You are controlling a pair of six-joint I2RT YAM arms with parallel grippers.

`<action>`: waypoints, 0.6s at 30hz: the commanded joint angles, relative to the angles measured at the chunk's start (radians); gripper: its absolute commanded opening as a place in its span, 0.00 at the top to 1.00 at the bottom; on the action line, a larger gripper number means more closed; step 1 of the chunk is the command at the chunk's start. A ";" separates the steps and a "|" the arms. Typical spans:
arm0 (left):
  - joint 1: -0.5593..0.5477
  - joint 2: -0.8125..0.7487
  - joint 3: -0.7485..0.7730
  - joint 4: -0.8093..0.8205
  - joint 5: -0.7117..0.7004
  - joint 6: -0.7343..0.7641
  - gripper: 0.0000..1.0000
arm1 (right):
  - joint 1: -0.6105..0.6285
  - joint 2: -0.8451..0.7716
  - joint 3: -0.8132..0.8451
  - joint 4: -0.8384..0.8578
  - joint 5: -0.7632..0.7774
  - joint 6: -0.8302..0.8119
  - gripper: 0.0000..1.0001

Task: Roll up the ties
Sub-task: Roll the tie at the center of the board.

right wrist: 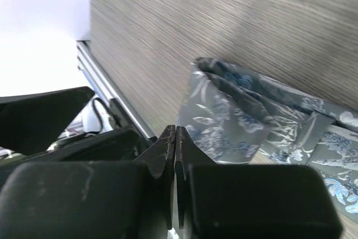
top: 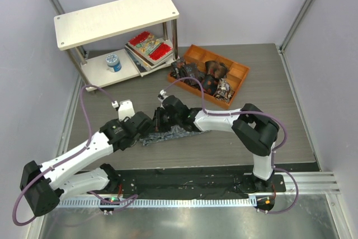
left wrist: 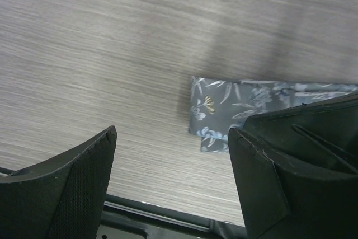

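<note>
A long grey-blue tie point(top: 174, 134) with a pale leaf print lies flat on the table in front of both arms. Its left end is folded over, as the left wrist view point(left wrist: 218, 110) shows. My left gripper point(top: 149, 123) is open just above that end; the tie end lies beyond and beside its right finger point(left wrist: 279, 160), nothing between the jaws point(left wrist: 172, 132). My right gripper point(top: 162, 119) is shut, its tips point(right wrist: 175, 130) close over the folded tie point(right wrist: 224, 118), with no cloth seen between them. Small dark rolled ties point(top: 212, 74) sit in the orange tray.
The orange divided tray point(top: 239, 71) stands at the back right. A white two-level shelf point(top: 114, 18) at the back left holds red-patterned books point(top: 150, 47) and a blue-and-white can point(top: 113, 61). A metal rail point(left wrist: 168, 219) runs along the near table edge.
</note>
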 commanded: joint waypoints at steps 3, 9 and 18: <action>0.012 -0.038 -0.044 0.014 0.009 -0.001 0.21 | 0.006 0.013 0.032 0.019 -0.002 0.000 0.94; 0.015 -0.050 -0.073 0.048 0.028 -0.008 0.21 | 0.005 -0.010 -0.017 0.001 0.040 -0.003 0.95; 0.021 -0.052 -0.123 0.137 0.069 -0.009 0.21 | -0.005 0.022 -0.043 -0.025 0.064 0.014 0.96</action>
